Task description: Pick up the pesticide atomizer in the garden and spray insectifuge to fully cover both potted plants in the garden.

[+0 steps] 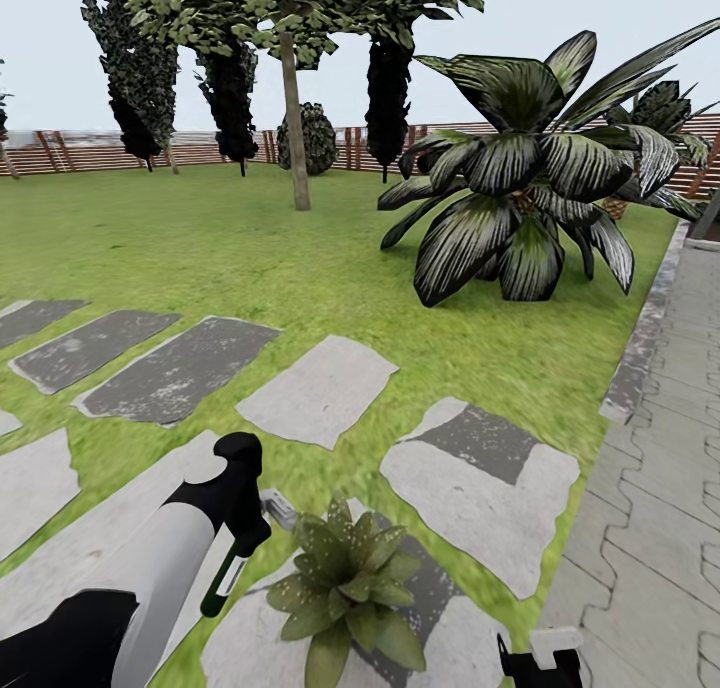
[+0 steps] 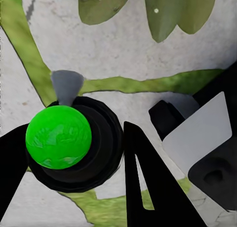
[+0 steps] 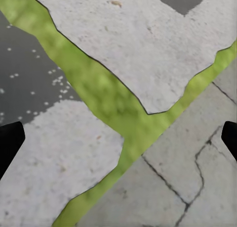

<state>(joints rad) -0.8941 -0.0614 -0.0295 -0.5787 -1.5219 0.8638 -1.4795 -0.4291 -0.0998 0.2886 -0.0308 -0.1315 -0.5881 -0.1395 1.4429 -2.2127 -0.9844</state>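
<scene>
My left gripper [image 1: 245, 528] is shut on the pesticide atomizer [image 2: 59, 138], which has a dark body with a bright green round part and a pale nozzle. In the head view the atomizer [image 1: 224, 576] hangs low beside one potted plant [image 1: 345, 583], a rosette of pointed green leaves standing on a stepping stone. Its leaves [image 2: 173, 9] lie just beyond the nozzle, with a few white specks of insectifuge [image 2: 156, 10] on them. My right gripper [image 1: 540, 666] is open and empty at the lower right, over stones and grass. The second potted plant is out of view.
A large striped-leaf palm [image 1: 530, 178] stands at the right rear. Flat grey stepping stones [image 1: 320, 388] cross the lawn, and a paved path [image 1: 670, 448] runs along the right. Trees [image 1: 293, 108] and the slatted wooden fence [image 1: 80, 153] close off the back.
</scene>
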